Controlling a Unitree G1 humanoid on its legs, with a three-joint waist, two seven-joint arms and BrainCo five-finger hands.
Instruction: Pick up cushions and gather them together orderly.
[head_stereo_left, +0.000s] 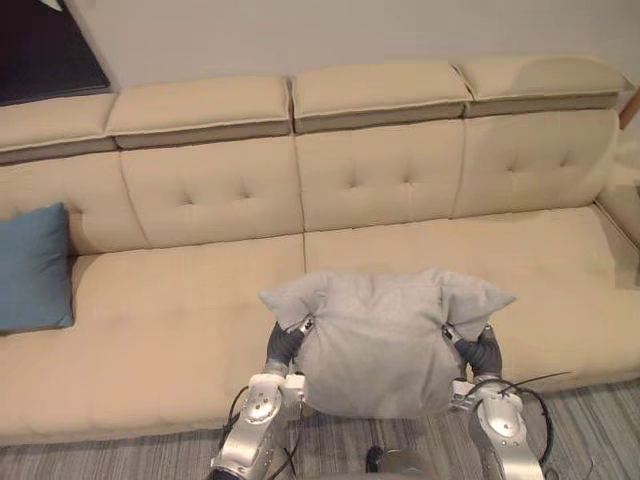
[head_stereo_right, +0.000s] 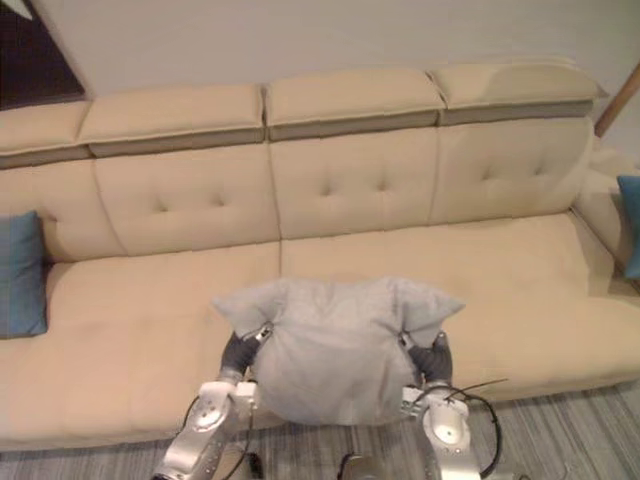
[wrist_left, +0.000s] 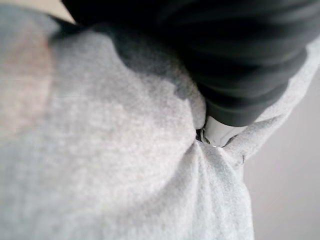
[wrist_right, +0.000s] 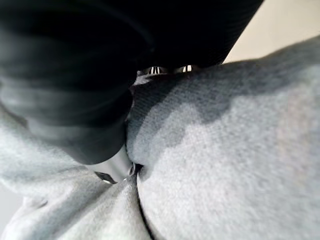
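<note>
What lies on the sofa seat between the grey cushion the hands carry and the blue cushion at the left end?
Nothing visible. The grey cushion sits between the left hand and the right hand at the front edge, and the beige sofa seat stretching to the blue cushion is bare.

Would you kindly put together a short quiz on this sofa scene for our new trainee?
1. Fill in: the grey cushion is held between the left hand and the ______ hand.
2. True or false: the grey cushion lies flat on the floor.
3. What colour is the cushion at the sofa's left end: A red, B blue, C green?
Key: 1 right hand; 2 false; 3 B.
</note>
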